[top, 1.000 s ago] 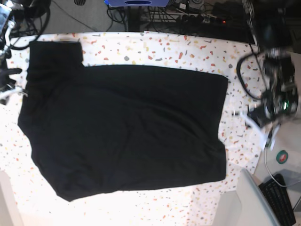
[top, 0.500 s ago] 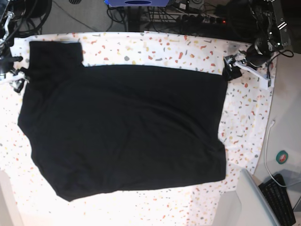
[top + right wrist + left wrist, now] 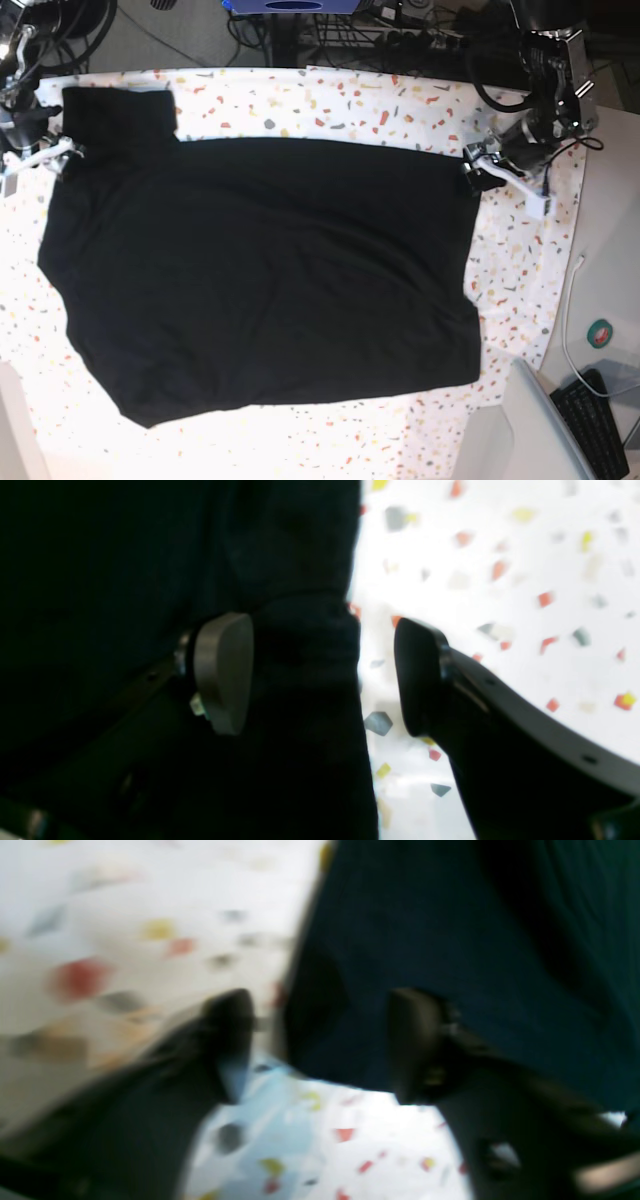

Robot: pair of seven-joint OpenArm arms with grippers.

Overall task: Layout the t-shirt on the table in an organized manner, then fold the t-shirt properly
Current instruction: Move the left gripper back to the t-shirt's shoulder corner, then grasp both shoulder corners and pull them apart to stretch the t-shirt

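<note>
Locate the black t-shirt (image 3: 265,275) spread flat across the middle of the speckled surface (image 3: 400,100). In the base view, its sleeve end lies at the upper left corner and its straight edge runs down the right side.

Check the left gripper (image 3: 320,1040) at the upper right corner of the garment in the base view. In the left wrist view its jaws stand apart. One finger (image 3: 227,1040) sits over bare speckled cloth and the other over the dark fabric. The corner of the t-shirt lies between them. You cannot tell whether either finger touches the fabric, as this view is blurred.

Check the right gripper (image 3: 322,675) at the upper left edge of the garment in the base view. In the right wrist view its jaws stand wide apart. The grey pad (image 3: 222,672) lies over the black cloth and the dark finger over the speckled surface. The edge of the t-shirt runs between them, unclamped.

A keyboard (image 3: 600,425) and a round green-and-red object (image 3: 600,333) sit at the lower right, off the speckled cloth.
</note>
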